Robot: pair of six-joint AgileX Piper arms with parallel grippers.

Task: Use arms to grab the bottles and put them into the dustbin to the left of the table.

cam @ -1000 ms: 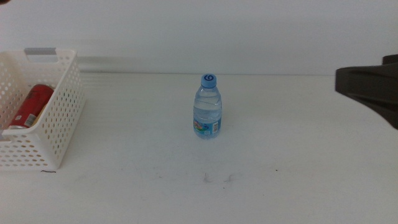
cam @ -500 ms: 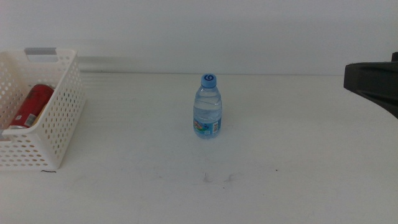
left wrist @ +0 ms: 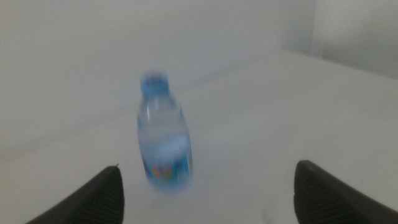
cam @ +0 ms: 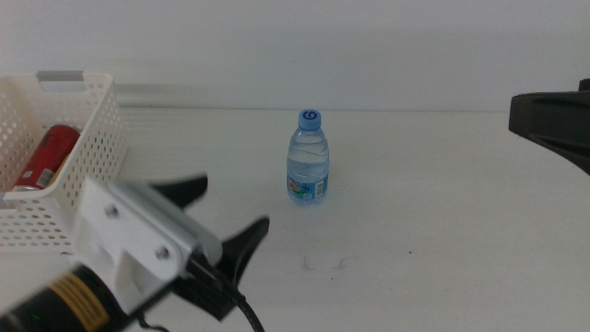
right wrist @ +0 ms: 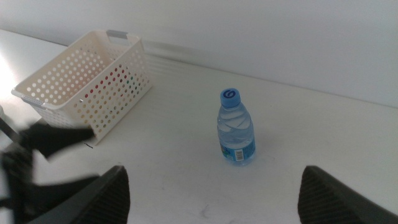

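Observation:
A small blue-capped water bottle (cam: 307, 159) stands upright at the middle of the table (cam: 442, 221). It also shows in the left wrist view (left wrist: 163, 140) and the right wrist view (right wrist: 236, 127). A red can (cam: 46, 157) lies inside the white dustbin (cam: 88, 184) at the left. My left gripper (cam: 226, 210) is open and empty at the front left, short of the bottle and pointing toward it. My right gripper (cam: 551, 122) waits open at the right edge. The yellow bottle is out of view.
The dustbin (right wrist: 81, 81) has perforated sides and a grey strip on its far rim (cam: 61, 77). Faint scuff marks (cam: 323, 265) lie on the table in front of the bottle. A white wall rises behind the table.
My left arm has come into the middle view from the bottom left, jaws open toward the bottle. My right gripper drew back slightly to the right, then held still.

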